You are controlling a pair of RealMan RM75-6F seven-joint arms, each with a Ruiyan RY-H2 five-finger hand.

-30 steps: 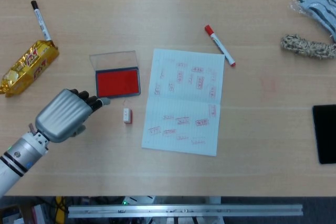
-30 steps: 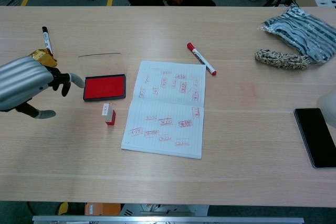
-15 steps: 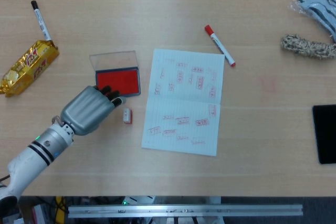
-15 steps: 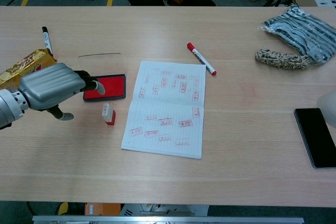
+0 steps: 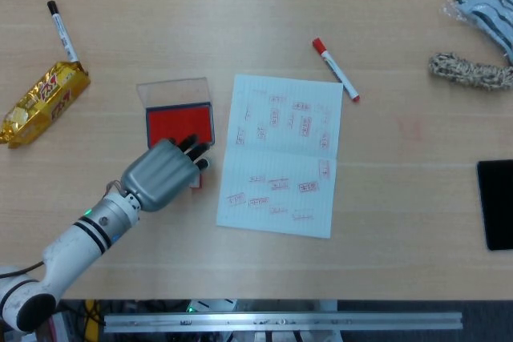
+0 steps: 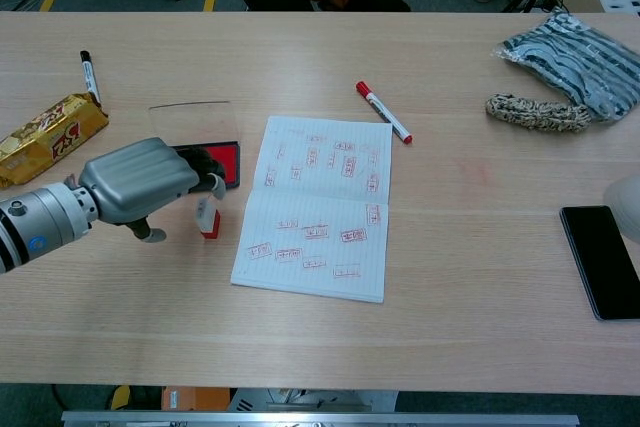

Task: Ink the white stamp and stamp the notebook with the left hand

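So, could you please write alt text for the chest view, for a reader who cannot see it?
The robot's left hand reaches over the small white stamp beside the red ink pad. To their right an open notebook covered in red stamp marks lies on the wooden table.

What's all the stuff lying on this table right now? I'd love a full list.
white stamp: one, white with a red base, standing just in front of the ink pad, at the robot hand's fingertips
ink pad: one, red in a dark tray with a clear lid open behind it, left of the notebook
notebook: one, white, open, covered in red stamp marks, mid-table
red marker: one, beyond the notebook's far right corner
black marker: one, far left
snack packet: one, gold, left edge
phone: one, black, right edge
striped cloth: one, far right corner
woven rope piece: one, beige, beside the cloth
left robot hand: one, grey, reaching over the stamp; grip unclear
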